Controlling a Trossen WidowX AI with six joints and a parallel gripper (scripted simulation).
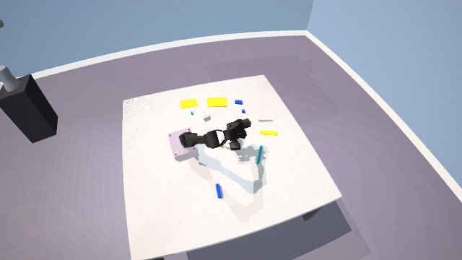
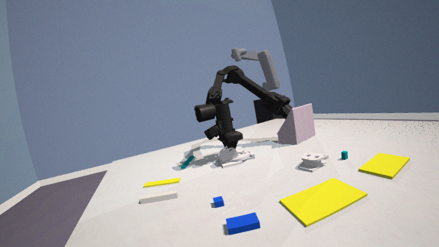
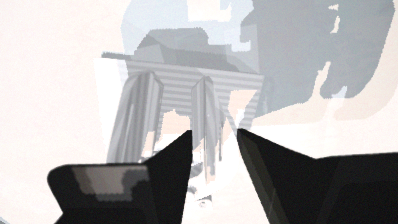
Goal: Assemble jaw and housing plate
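My gripper [image 2: 231,147] [image 3: 214,134] points down over the white gripper base [image 2: 241,158] and is shut on a white jaw [image 3: 204,107], which stands between the fingertips in the wrist view. Another long white jaw [image 3: 131,117] stands to its left, roughly parallel. Both reach toward a ribbed part at the top of the wrist view. The pins and gear teeth are mostly hidden by the fingers and washed out, so I cannot tell whether the teeth mesh. The white housing plate [image 1: 206,116] [image 2: 313,158], with two holes in its top, stands on the table away from the gripper.
A teal bar [image 1: 259,155] [image 2: 188,162] lies close to the gripper. Yellow plates [image 1: 216,102] [image 2: 324,202], blue blocks [image 1: 239,102] [image 2: 243,223] and a pale bar [image 2: 158,197] lie around. A pink block [image 2: 303,124] stands by the arm's base. A blue bar [image 1: 219,191] lies nearer the front edge.
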